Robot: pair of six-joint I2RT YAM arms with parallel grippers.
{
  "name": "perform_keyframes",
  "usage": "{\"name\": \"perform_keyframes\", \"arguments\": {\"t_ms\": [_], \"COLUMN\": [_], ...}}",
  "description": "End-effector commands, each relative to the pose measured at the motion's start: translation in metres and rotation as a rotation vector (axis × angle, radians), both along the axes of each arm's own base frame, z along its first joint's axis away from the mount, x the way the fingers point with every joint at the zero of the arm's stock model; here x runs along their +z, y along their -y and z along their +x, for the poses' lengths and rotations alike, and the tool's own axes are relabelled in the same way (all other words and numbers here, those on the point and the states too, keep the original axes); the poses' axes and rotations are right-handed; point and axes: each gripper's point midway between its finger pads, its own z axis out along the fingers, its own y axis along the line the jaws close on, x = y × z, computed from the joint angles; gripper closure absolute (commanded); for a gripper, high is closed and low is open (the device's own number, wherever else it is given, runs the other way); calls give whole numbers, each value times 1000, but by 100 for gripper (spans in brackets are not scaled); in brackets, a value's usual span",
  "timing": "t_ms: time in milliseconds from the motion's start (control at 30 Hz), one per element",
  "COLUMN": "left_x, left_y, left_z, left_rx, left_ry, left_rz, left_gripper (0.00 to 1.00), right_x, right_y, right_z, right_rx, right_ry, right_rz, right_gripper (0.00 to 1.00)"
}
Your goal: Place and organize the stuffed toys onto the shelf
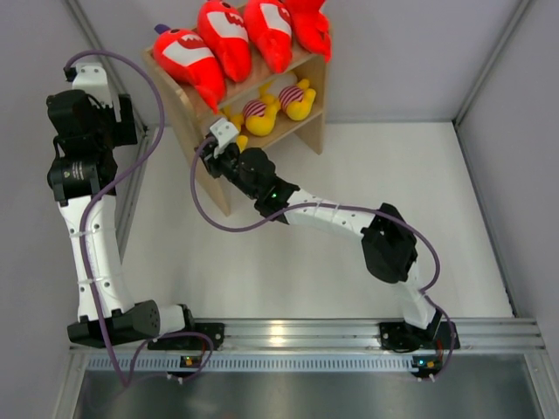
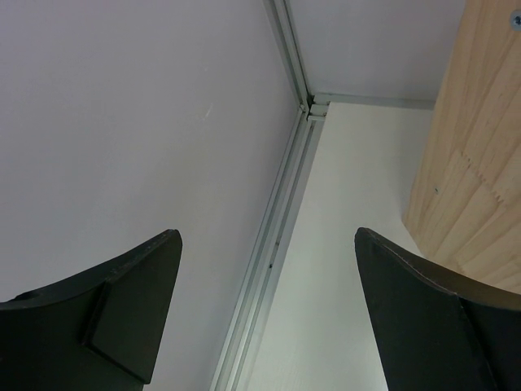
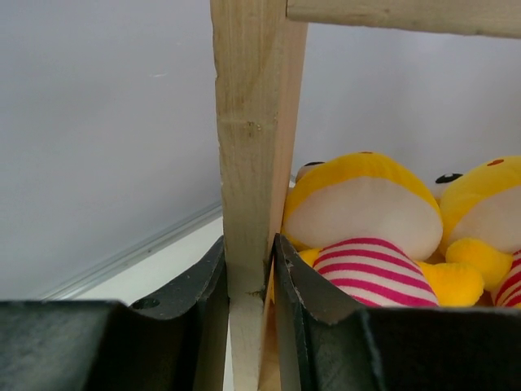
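A: Top view first. Where are the toys?
B: All on the shelf (image 1: 316, 113), which stands at the far left of the table (image 1: 393, 175). Four red shark plushes (image 1: 225, 39) sit in a row on the top tier, white mouths up. Yellow plushes (image 1: 259, 112) in striped shirts are on the lower tier. Two are clear; a third is partly hidden at the left end.
A: Arms?
B: The right arm (image 1: 332, 214) reaches across to the shelf's left side panel (image 1: 196, 140), and the right gripper (image 1: 215, 148) is at that panel's front edge. The left arm (image 1: 87, 227) is raised by the left wall, apart from the shelf. I can't tell how far its hand is open from here.
A: Left wrist view?
B: The left gripper (image 2: 269, 240) is spread wide, with nothing between the fingers (image 2: 130, 301). Past them are the grey wall (image 2: 122, 122), an aluminium rail (image 2: 281, 220), the white table, and the shelf's wooden side at the right edge. It touches none of it.
A: Right wrist?
B: The right gripper (image 3: 248, 257) is clamped tight on the side panel's front edge, one finger pressed flat to the wood on each side. No toy is held. Just inside the panel a yellow plush lies on the lower tier, white belly and red-white stripes facing the camera. A second one is beside it at the right edge. The upper board (image 3: 407, 12) crosses the top of the frame.
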Motion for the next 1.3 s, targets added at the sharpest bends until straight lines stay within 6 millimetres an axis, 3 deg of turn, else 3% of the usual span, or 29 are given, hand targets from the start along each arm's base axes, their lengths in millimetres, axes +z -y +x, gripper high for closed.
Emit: {"name": "perform_keyframes", "arguments": {"t_ms": [0,433,467,500,600,700,800,967,1033,1167,1267], "left_x": [21,26,26,25,26,25,25,24,24,23,24], "left_y": [0,-1,-1,-1,-1,0,0,0,1,1,2], "left_z": [-4,-5,-5,-5,-6,-5,-4,-3,-3,-2,-2], "left_rx": [-4,-2,-5,-5,-7,-10,-10,-16,-19,-20,-26], "left_ry": [72,83,81,79,80,79,79,74,75,73,77], "left_rz": [19,30,33,35,35,35,35,33,32,31,28], "left_gripper": [7,6,6,6,6,6,6,6,6,6,6], "right_x": [72,83,86,87,94,101,111,131,127,167,210], "right_y": [-19,-28,-26,-26,-20,-9,6,32,40,67,95], "right_z": [-77,-122,-124,-126,-127,-129,-132,-150,-161,-186,-186], "right_rx": [175,241,247,253,250,236,225,267,319,408,352], "right_ry": [82,71,72,73,84,109,132,167,176,255,336], "right_rz": [125,129,130,130,126,117,100,11,-88,-177,-144], "right_gripper": [100,100,96,84,69,41,27,18,17,14,14]}}
